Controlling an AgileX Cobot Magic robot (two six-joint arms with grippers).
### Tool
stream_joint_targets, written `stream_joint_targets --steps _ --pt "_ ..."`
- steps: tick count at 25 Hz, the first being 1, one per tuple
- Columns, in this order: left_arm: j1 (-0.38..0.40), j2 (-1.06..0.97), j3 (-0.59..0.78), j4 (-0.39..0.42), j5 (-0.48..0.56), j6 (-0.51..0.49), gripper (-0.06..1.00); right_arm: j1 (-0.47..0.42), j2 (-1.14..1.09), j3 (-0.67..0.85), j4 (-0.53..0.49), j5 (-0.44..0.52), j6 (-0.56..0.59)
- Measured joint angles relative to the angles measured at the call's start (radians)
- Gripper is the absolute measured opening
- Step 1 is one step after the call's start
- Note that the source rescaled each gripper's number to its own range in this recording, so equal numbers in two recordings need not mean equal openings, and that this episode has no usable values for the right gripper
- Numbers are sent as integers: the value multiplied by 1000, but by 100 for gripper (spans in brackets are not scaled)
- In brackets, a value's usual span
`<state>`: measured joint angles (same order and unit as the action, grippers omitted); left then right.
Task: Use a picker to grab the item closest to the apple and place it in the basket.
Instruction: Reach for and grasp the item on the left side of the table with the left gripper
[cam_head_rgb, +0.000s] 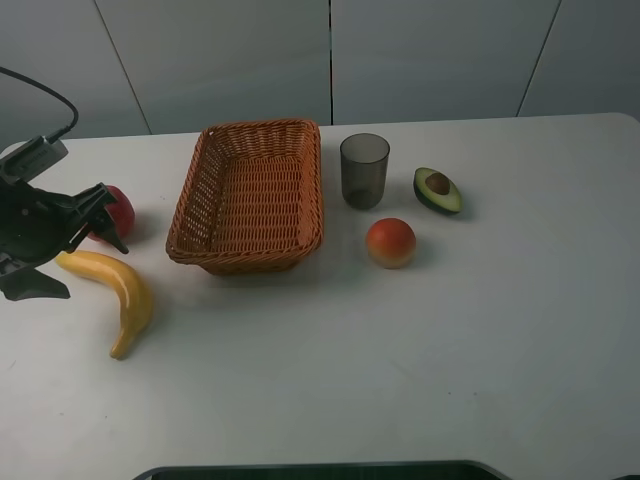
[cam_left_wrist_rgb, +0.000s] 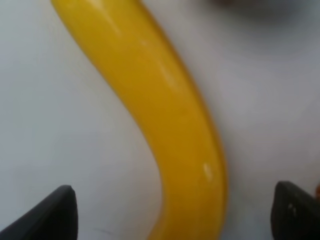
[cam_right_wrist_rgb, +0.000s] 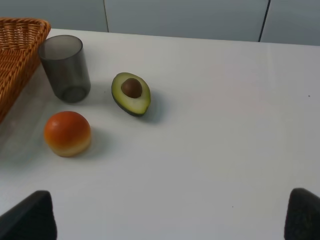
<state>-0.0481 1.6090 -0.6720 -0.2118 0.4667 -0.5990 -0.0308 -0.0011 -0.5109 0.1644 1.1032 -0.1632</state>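
Note:
A red apple lies at the table's left, partly hidden behind my left gripper. Right beside it lies a yellow banana, curving toward the front. The left gripper is open and low over the banana's far end. In the left wrist view the banana runs between the two dark fingertips, with gaps on both sides. The woven basket stands empty to the right of the apple. My right gripper is open with nothing in it, and is out of the exterior high view.
A dark translucent cup stands right of the basket. A halved avocado and an orange-red round fruit lie near it; both also show in the right wrist view, avocado and fruit.

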Motion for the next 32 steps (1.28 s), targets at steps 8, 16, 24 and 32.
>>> stream_joint_targets --steps 8,16,24,32 --pt "-28 70 -1 0 -56 -47 99 0 0 0 0 0 0" --pt "-45 171 -2 -2 -90 -55 99 0 0 0 0 0 0" --pt "-47 200 -4 -4 -104 -60 99 0 0 0 0 0 0" --pt "-47 206 -4 -13 -99 -78 12 0 0 0 0 0 0"
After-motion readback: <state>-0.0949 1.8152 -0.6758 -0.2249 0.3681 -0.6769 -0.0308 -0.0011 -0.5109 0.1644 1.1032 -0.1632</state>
